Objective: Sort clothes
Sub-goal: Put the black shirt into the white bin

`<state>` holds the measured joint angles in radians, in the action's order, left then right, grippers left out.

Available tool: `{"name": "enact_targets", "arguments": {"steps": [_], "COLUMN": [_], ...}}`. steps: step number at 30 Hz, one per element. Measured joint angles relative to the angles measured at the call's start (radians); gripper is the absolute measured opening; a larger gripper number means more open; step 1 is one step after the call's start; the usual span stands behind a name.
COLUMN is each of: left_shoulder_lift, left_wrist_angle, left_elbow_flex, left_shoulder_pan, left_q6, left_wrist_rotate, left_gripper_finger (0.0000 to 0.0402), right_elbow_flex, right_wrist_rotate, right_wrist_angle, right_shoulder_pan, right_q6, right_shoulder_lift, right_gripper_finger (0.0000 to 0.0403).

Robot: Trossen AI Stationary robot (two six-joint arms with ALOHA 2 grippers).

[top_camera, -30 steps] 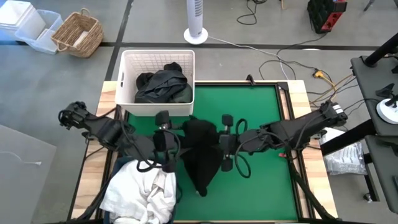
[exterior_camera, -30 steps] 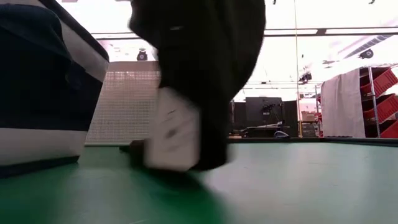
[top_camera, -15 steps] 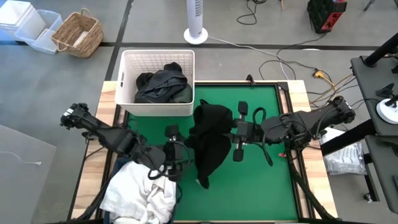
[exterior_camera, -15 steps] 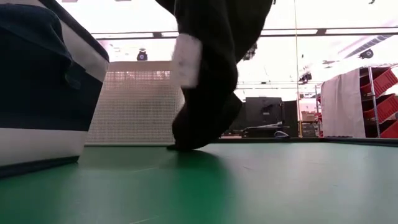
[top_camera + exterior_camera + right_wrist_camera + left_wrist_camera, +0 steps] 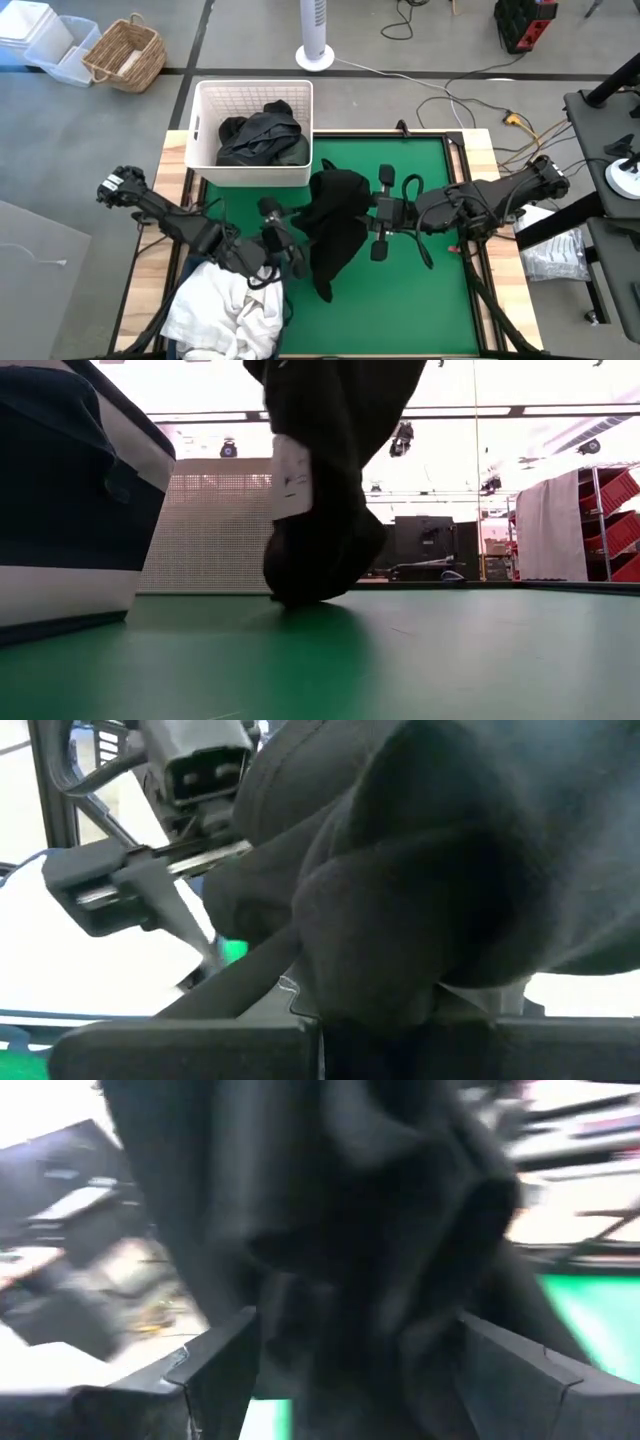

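Observation:
A black garment (image 5: 335, 228) hangs over the middle of the green mat, and its lower end (image 5: 308, 592) touches the mat. A white label (image 5: 291, 478) shows on it. My right gripper (image 5: 367, 214) is shut on the garment's right side. My left gripper (image 5: 292, 240) stands open at its left side. In the left wrist view the dark cloth (image 5: 350, 1230) fills the space between and ahead of the spread fingers. More black clothes (image 5: 262, 138) lie in the white basket (image 5: 205, 100). White clothes (image 5: 222, 310) are heaped at the near left. My right gripper holds a bunched fold of the garment's upper right side (image 5: 380, 950) between its two fingers, coming level from the table's right. The cloth hangs slack below the hold, with its lowest part on the mat. My left gripper: I cannot tell whether its open fingers touch the cloth.
The white lattice basket stands at the mat's far left corner. A navy bin (image 5: 70, 510) stands at the near left under the white heap. Bare green mat (image 5: 420, 300) lies to the right and near side. Cables and a fan base (image 5: 315, 55) lie beyond the table.
My right gripper has gone toward the far and right edges, taking the black garment with it. The garment's upper part has risen while its lower end has dragged across the mat. My left gripper has shifted toward the near edge and a little right.

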<state>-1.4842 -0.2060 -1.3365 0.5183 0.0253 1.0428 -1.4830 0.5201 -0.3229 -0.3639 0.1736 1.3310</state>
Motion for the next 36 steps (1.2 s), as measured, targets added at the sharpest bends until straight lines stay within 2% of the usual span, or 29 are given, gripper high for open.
{"name": "enact_targets", "arguments": {"steps": [3, 5, 6, 9, 12, 21, 25, 28, 29, 33, 36], "left_shoulder_lift": [0.002, 0.004, 0.004, 0.004, 0.004, -0.003, -0.026, -0.046, -0.055, -0.097, -0.125], "left_wrist_angle": [-0.007, -0.015, -0.015, -0.003, 0.100, 0.734, 0.938, 0.980, 0.985, 0.986, 0.975], "left_elbow_flex": [-0.007, -0.006, 0.000, 0.029, 0.068, 0.276, 0.335, 0.343, 0.339, 0.305, 0.277], "left_shoulder_pan": [0.024, 0.030, 0.029, 0.023, 0.015, -0.055, -0.101, -0.135, -0.144, -0.162, -0.164], "left_q6": [-0.016, -0.026, -0.026, -0.015, -0.020, -0.176, -0.252, -0.248, -0.239, -0.223, -0.227], "left_wrist_rotate": [0.137, 0.142, 0.122, -0.032, -0.116, -0.132, -0.308, -0.497, -0.527, -0.536, -0.534], "left_gripper_finger": [0.0284, 0.0284, 0.0284, 0.0284, 0.0284, 0.0292, 0.0299, 0.0299, 0.0298, 0.0276, 0.0224], "right_elbow_flex": [0.000, 0.000, 0.000, 0.000, 0.000, 0.000, 0.003, 0.003, 0.003, 0.009, 0.013], "right_wrist_rotate": [0.002, 0.001, 0.001, 0.003, 0.003, -0.017, -0.095, -0.109, -0.109, -0.104, -0.101], "right_wrist_angle": [0.011, 0.021, 0.024, 0.030, 0.032, 0.094, 0.154, 0.184, 0.187, 0.182, 0.168], "right_shoulder_pan": [0.000, 0.000, 0.000, 0.000, 0.000, 0.000, 0.000, -0.001, -0.001, 0.002, 0.002], "right_q6": [-0.004, 0.003, 0.003, 0.009, 0.010, 0.023, 0.020, 0.021, 0.020, 0.020, 0.015], "right_shoulder_lift": [0.004, 0.004, 0.004, 0.008, 0.013, 0.014, 0.021, 0.033, 0.034, 0.034, 0.034], "right_gripper_finger": [0.0031, 0.0031, 0.0031, 0.0031, 0.0031, 0.0031, 0.0031, 0.0031, 0.0031, 0.0031, 0.0033]}}
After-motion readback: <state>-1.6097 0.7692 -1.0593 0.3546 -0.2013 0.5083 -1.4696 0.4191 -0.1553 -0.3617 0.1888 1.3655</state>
